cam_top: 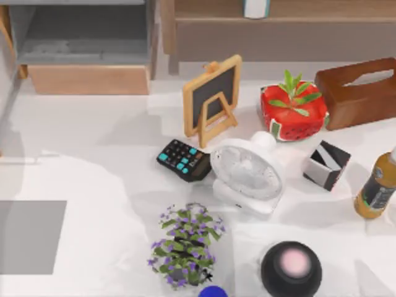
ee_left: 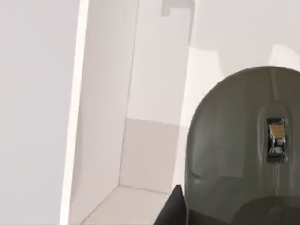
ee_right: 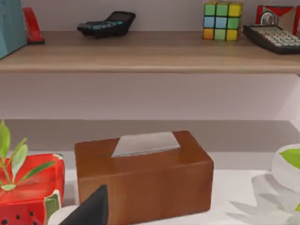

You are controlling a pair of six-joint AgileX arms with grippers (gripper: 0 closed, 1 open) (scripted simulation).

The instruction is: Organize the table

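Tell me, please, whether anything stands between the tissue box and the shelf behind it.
Nothing visible does. The tissue box sits on the table in front of the shelf's open lower bay, with no object between them. The watermelon pot stands beside the box, not behind it.

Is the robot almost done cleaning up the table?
Not nearly. Some things already sit on the wooden shelf, like the colour cube. The left wrist view shows a grey mouse up close, maybe in hand. Still left on the table: the calculator, white fan, little chalkboard, purple flower plant, tissue box and more.
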